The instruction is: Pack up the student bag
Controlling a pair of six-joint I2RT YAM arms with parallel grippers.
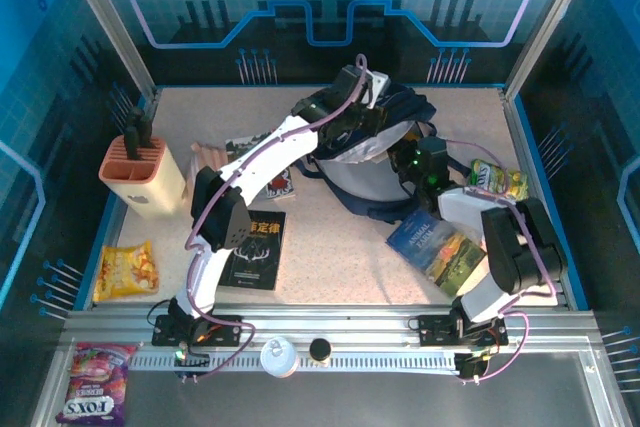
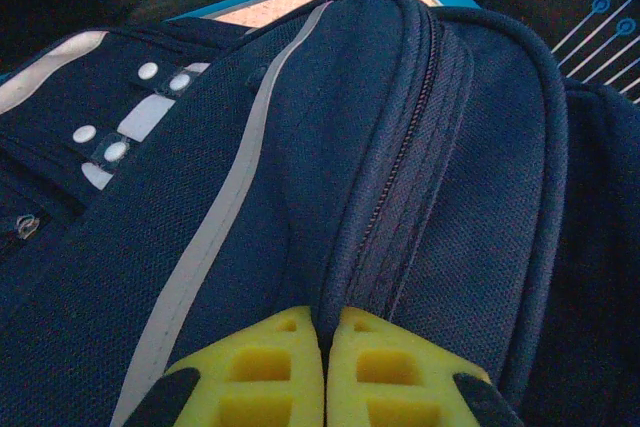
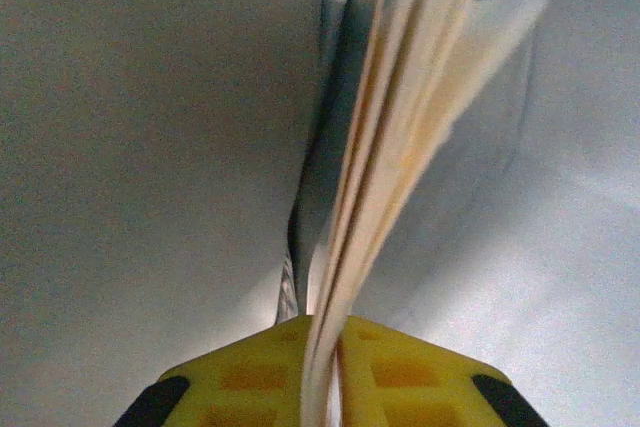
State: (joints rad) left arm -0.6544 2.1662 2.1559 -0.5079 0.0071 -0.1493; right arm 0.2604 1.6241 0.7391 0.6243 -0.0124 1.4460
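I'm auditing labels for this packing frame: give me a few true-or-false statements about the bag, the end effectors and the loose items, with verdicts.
1. The left end effector is pinched shut on the bag beside its zip. True.
2. The right end effector is open and empty. False: it is shut on a sheaf of pages.
3. A black book lies flat on the table by the left arm. True.
4. The yellow packet is inside the bag. False: it lies on the table near its left edge.
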